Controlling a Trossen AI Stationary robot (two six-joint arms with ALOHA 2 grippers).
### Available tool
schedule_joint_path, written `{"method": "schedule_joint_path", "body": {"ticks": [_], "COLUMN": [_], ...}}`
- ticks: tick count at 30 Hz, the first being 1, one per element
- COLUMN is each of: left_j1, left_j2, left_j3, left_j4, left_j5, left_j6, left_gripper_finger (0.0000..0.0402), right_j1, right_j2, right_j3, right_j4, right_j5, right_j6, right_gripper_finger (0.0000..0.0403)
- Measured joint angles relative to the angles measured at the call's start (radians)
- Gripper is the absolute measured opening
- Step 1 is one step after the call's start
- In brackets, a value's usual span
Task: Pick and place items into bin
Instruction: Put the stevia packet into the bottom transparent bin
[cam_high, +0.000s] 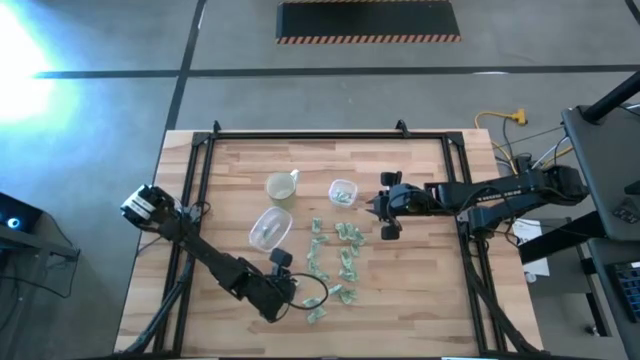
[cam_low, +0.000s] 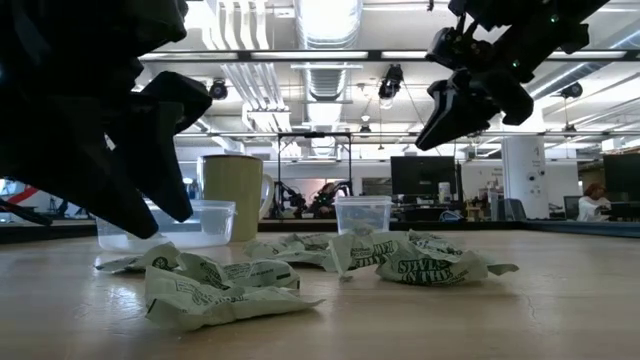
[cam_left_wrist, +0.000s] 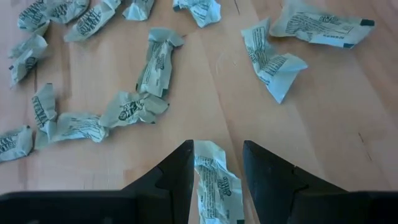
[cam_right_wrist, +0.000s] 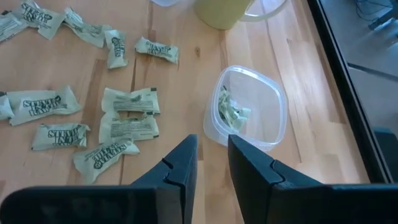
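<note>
I see the left gripper (cam_left_wrist: 217, 171) at lower centre of the high view, fingers parted around one packet (cam_left_wrist: 214, 186) on the table (cam_high: 420, 290). Right gripper (cam_right_wrist: 212, 165), fingers apart, empty, hangs right of the small tub (cam_high: 343, 191). Other packets (cam_high: 335, 255) lie scattered mid-table.

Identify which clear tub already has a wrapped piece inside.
The small tub near the right claw, with green pieces inside; the larger tub, below the cup, looks empty.

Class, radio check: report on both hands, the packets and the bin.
Left hand open, astride one packet. Right hand empty, above table beside bin. Bin holds some packets; the rest lie loose. Nothing blocking.
</note>
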Motion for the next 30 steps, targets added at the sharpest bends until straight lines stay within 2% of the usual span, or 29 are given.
{"method": "schedule_joint_path", "body": {"ticks": [8, 16, 20, 27, 30], "left_j1": [0.002, 0.005, 0.005, 0.007, 0.007], "left_j2": [0.06, 0.062, 0.063, 0.064, 0.063], "left_j3": [-0.003, -0.003, -0.003, -0.004, -0.004], "left_j4": [0.017, 0.018, 0.017, 0.014, 0.012], "left_j5": [0.002, 0.001, 0.001, -0.005, -0.014], "left_j6": [-0.001, -0.003, -0.003, 0.003, 0.011], "left_gripper_finger": [0.0121, 0.0118, 0.009, 0.0012, 0.0005], "right_j1": [0.002, 0.009, 0.009, 0.009, 0.009], "right_j2": [0.0, 0.0, 0.0, 0.0, 0.0], "right_j3": [-0.008, -0.009, -0.009, -0.009, -0.009], "right_j4": [-0.003, -0.003, -0.003, -0.002, -0.002], "right_j5": [0.0, 0.0, 0.0, 0.0, 0.0], "right_j6": [0.024, 0.035, 0.035, 0.036, 0.035], "right_gripper_finger": [0.0074, 0.0074, 0.0079, 0.0074, 0.007]}}
